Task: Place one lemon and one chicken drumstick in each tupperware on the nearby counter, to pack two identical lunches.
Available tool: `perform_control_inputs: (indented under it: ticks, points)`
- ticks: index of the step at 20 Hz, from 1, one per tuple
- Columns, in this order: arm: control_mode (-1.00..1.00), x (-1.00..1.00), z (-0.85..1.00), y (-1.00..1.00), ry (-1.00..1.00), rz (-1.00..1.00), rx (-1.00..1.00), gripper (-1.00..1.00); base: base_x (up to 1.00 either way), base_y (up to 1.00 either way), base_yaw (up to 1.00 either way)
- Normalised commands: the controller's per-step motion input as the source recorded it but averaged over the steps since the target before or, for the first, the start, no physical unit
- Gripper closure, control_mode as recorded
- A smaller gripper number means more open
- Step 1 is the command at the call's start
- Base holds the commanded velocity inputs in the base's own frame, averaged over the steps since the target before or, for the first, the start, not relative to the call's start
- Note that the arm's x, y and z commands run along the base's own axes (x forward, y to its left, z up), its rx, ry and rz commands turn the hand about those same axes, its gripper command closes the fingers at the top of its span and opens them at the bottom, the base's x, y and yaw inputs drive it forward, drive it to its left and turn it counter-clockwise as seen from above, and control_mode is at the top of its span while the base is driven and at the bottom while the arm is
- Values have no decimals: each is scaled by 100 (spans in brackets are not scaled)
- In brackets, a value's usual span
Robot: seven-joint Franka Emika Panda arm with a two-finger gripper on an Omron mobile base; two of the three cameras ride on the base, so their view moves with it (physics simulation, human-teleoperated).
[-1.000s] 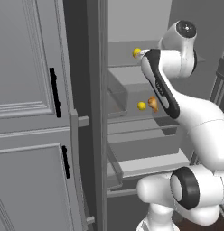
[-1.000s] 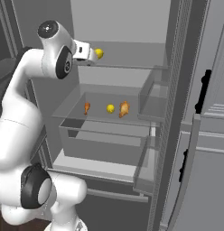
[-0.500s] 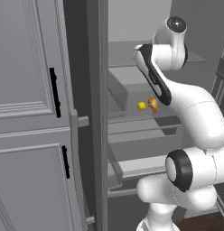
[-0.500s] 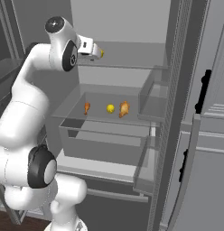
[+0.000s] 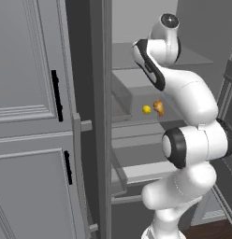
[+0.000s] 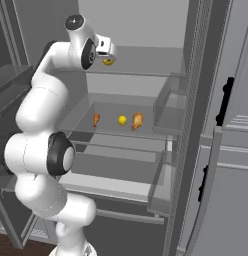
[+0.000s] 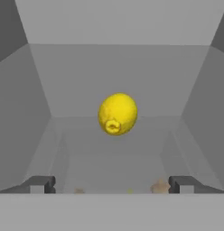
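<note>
The gripper [image 7: 112, 184] stands wide open and grips nothing, its two dark fingertips [image 7: 40, 184] far apart at the bottom of the hand view. Just ahead, between their lines, sits a lemon [image 7: 117, 113] on the upper fridge shelf [image 6: 146, 67], untouched. From the right base camera the lemon [image 6: 109, 61] is half hidden behind the white hand. On the glass shelf below lie a second lemon [image 6: 122, 120], a chicken drumstick [image 6: 138, 120] just beside it, and another drumstick [image 6: 96, 119] (small, hard to make out).
</note>
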Motion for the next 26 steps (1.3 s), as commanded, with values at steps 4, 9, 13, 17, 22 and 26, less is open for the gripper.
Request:
perform_control_inputs:
  ticks: [4, 9, 13, 17, 22, 26]
  points:
    - [-100, 47, -10, -1, 14, -1, 0, -100, 0, 0, 0]
    - [-100, 69, -10, -1, 11, -1, 0, -100, 0, 0, 0]
    - [-100, 53, -1, 0, 9, -1, 0, -100, 0, 0, 0]
    - [-100, 28, -1, -2, 5, 0, 0, -100, 0, 0, 0]
    - [-100, 15, -14, -17, 7, -1, 0, -100, 0, 0, 0]
    - [-100, 5, -27, -10, 5, -3, 0, -100, 0, 0, 0]
